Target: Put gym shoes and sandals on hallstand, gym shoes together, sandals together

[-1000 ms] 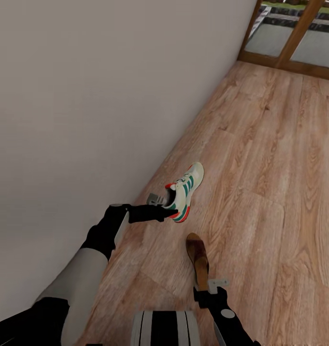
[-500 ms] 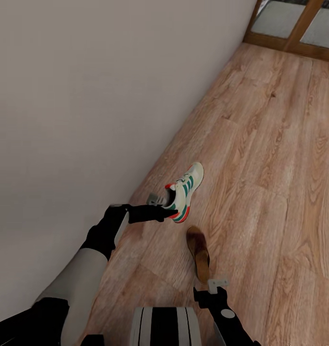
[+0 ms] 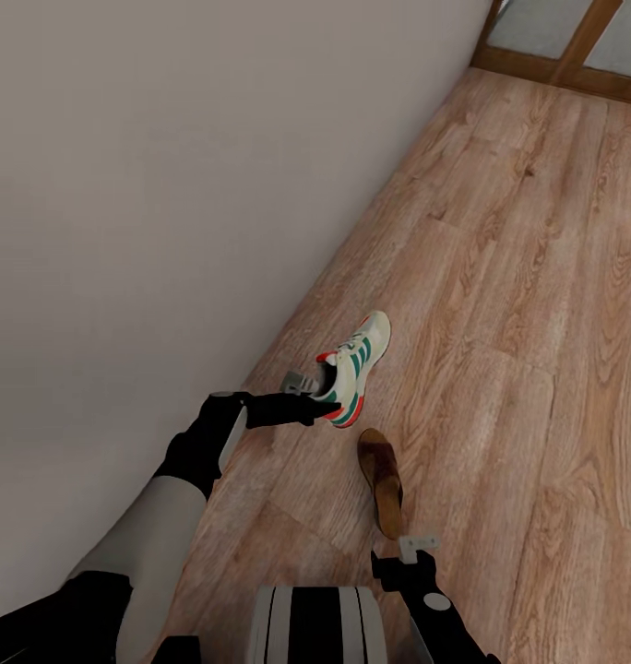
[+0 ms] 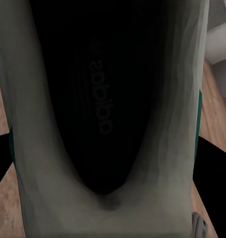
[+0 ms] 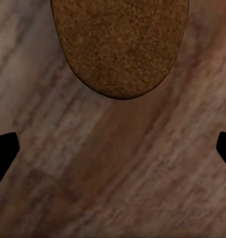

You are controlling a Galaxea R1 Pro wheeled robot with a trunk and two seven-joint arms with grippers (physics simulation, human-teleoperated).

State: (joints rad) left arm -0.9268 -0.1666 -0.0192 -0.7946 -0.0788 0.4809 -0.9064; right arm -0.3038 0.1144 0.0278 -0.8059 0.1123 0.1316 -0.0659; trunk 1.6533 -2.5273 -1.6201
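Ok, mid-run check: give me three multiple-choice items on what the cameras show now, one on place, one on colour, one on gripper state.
1. Where is the brown sandal?
A. On the corridor floor, ahead of the right gripper
B. Held in the left gripper
C. Leaning on the wall

2. What colour are the gym shoe's side stripes?
A. Blue
B. Green
C. Black

3. What state is the right gripper in?
A. Shut on the sandal
B. Shut on nothing
C. Open

Answers:
1. A: in the head view the sandal lies flat on the corridor floor, just beyond the right gripper.
2. B: the gym shoe, held in the left gripper, shows green stripes.
3. C: in the right wrist view both fingertips stand wide apart, with the sandal's end beyond them.
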